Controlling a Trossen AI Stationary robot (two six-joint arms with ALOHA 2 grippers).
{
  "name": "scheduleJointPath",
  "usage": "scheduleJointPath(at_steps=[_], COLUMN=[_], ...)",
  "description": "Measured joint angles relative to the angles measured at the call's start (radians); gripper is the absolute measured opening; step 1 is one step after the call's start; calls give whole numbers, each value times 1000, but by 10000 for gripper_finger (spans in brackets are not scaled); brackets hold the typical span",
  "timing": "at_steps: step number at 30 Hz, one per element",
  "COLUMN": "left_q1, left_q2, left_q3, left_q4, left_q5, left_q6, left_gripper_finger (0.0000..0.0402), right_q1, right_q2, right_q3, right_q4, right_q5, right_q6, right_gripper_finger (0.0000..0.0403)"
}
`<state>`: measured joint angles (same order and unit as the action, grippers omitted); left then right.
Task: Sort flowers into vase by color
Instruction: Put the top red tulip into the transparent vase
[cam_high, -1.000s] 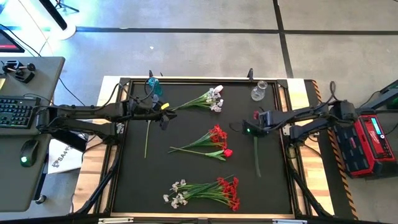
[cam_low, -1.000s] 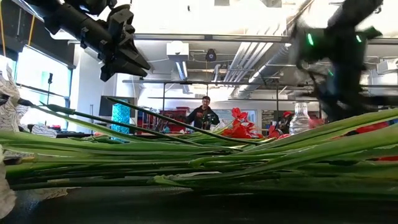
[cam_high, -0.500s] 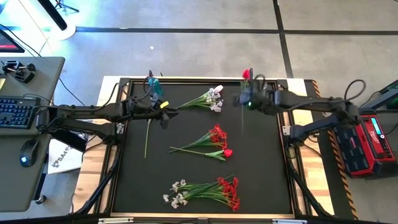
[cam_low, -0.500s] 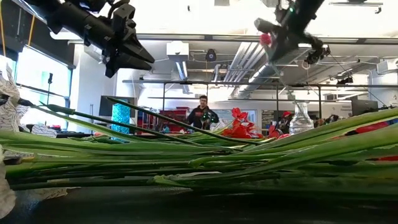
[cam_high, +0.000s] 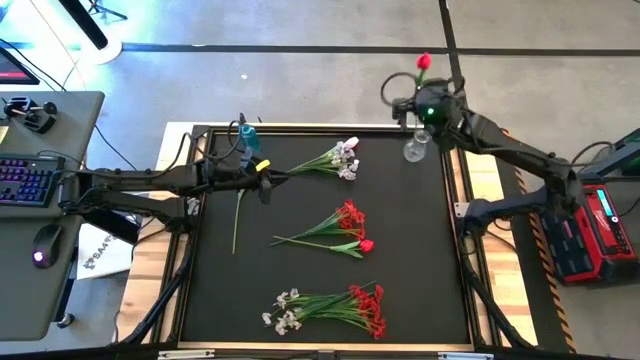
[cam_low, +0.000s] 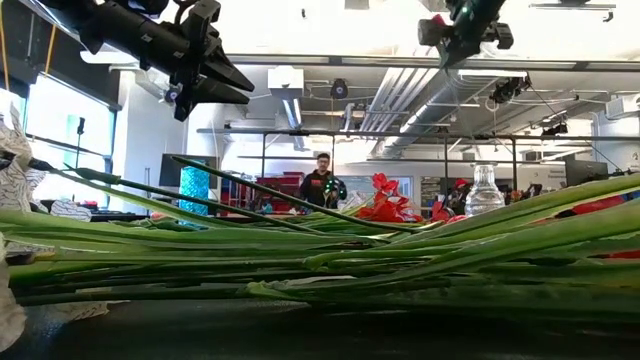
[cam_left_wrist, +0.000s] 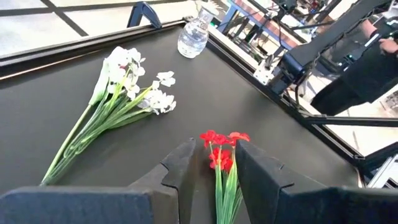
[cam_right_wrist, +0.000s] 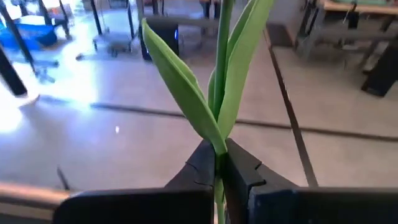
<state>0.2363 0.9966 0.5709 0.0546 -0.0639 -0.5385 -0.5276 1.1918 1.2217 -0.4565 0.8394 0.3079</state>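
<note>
Holding the red tulip (cam_high: 423, 61) by its stem, our right gripper (cam_high: 428, 104) sits clamped just beside the clear vase (cam_high: 415, 149), stem upright; our left gripper (cam_high: 262, 182) waits part-open, empty.

Table (cam_high: 420, 260): black mat top in a dark frame. Lying on it: a white-blossom spray (cam_high: 335, 158) at the far middle; a single green stem (cam_high: 237, 218) on the left side; a red bunch (cam_high: 338, 230) at centre; a mixed red-and-white bunch (cam_high: 330, 308) at the near edge. A clear glass vase (cam_high: 416, 146) stands at the far right corner, a blue vase (cam_high: 247, 139) at the far left.
</note>
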Motion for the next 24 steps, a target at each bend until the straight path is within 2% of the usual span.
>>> scheduleJointPath(at_steps=[5,11,14,18,24], left_q1=[0,-1,-1,-2,-2], left_q2=[0,0,0,0,0], left_q3=[0,0,0,0,0], left_q4=[0,-1,-1,-2,-7], left_q5=[0,0,-3,-42,-97], left_q6=[-1,-11,-10,-9,-8], left_gripper_finger=[99,99,99,99,99], right_q1=[-82,-148,-168,-169,-171], right_q2=[-27,-44,-40,-40,-41], right_q3=[-70,-104,-114,-159,-219], right_q4=[182,185,183,213,141], right_q5=[-53,-76,-137,-157,-159], right_q6=[-133,-143,-125,-125,-5], right_gripper_finger=[0,0,0,0,16])
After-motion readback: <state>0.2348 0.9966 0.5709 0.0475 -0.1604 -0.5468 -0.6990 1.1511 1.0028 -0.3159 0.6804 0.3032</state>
